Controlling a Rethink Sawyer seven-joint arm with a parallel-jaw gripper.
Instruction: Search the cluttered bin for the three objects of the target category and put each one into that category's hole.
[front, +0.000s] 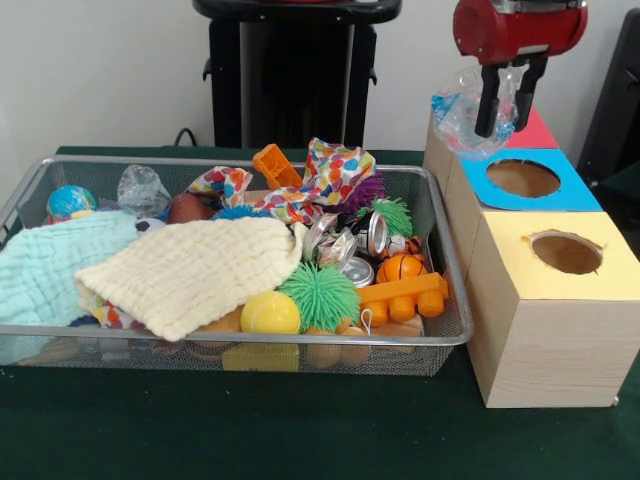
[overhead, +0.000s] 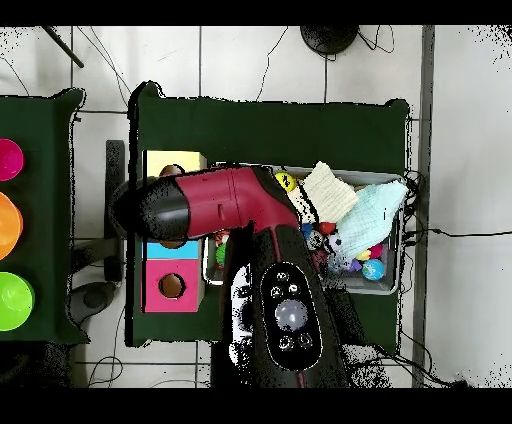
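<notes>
My gripper (front: 508, 122) hangs at the top right of the front view, its black fingers (front: 487, 100) closed on a wad of clear plastic film (front: 458, 108) with blue print. The wad hangs above and in front of the round hole (front: 522, 178) in the blue-faced wooden box. The wire mesh bin (front: 250, 338) lies to the left, full of clutter. A second clear plastic wad (front: 143, 190) lies at its far left. No third wad shows. In the overhead view the red arm (overhead: 215, 205) covers the gripper and most of the blue face (overhead: 170, 250).
A yellow-faced box with a hole (front: 566, 252) stands nearest the camera and a red-faced box (front: 537, 132) behind the blue one. The bin holds a cream cloth (front: 190, 270), a mint cloth (front: 45, 265), spiky green balls (front: 318, 296), metal tins (front: 357, 270) and orange toys (front: 405, 292).
</notes>
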